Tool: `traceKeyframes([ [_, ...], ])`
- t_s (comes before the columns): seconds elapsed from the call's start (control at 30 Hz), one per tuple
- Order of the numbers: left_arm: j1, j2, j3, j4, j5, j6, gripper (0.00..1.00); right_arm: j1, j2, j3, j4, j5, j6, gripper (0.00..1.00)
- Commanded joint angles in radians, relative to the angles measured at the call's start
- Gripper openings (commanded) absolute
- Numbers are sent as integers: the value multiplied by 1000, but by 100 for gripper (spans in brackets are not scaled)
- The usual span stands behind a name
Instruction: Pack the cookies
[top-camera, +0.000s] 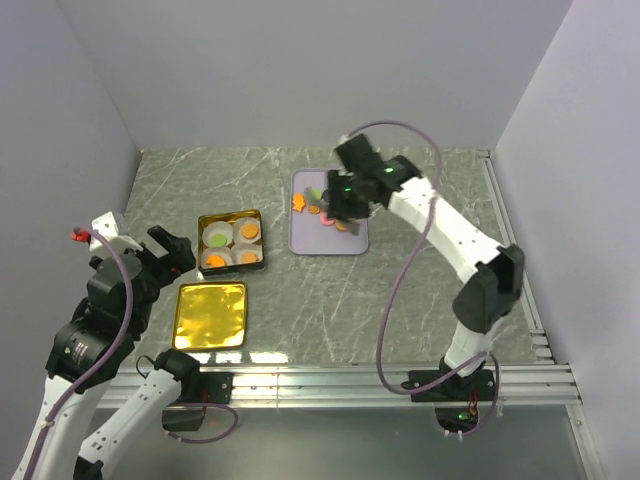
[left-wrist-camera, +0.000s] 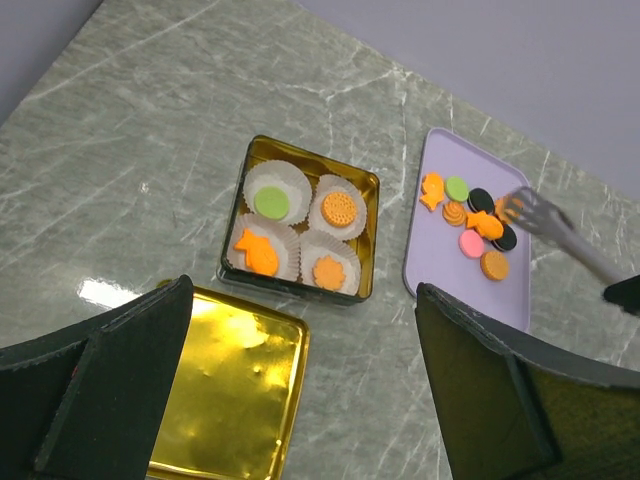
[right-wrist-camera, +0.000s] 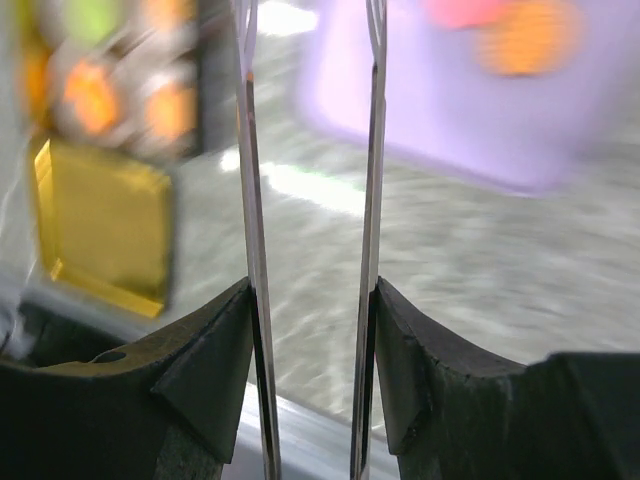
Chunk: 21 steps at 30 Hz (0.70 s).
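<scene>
From the top, the right gripper (top-camera: 345, 203) hangs over a purple tray (top-camera: 330, 243) toward 12 o'clock on the table (top-camera: 300, 300). Loose cookies (top-camera: 318, 208) lie on the tray. A gold tin (top-camera: 230, 214) sits at 9 o'clock from the tray, with its gold lid (top-camera: 211, 315) at 6 o'clock from it. The left gripper (top-camera: 172, 252) is at 9 o'clock from the tin, up off the table.

From the left wrist, the left gripper's two fingers are spread wide and hold nothing. The tin has four white paper cups (left-wrist-camera: 255, 180), each with one cookie: green, round orange, orange fish, orange flower. Metal tongs (left-wrist-camera: 560, 232) come in from 3 o'clock. Their tips are in the air over the tray; I cannot tell if they pinch a cookie.

From the right wrist, the right gripper's fingers squeeze the two tong arms. Everything behind them is blurry.
</scene>
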<state>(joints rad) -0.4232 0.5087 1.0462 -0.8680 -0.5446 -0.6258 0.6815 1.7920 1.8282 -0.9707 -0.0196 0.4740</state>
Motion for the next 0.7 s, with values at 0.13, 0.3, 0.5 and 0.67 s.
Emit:
traceKeyframes([
  [0.13,-3,60,-18,-34,31,-77,99,-226,-157,-276,95,99,-29,55],
  [0.3,-3,93,-28,-42,72,-83,99,-382,-190,-440,159,64,-14,54],
  [0.5,-3,108,-29,-54,90,-100,99,-453,-154,-509,194,73,-34,53],
  [0.67,-3,157,-26,-89,107,-118,100,-491,-120,-586,243,41,-9,53],
])
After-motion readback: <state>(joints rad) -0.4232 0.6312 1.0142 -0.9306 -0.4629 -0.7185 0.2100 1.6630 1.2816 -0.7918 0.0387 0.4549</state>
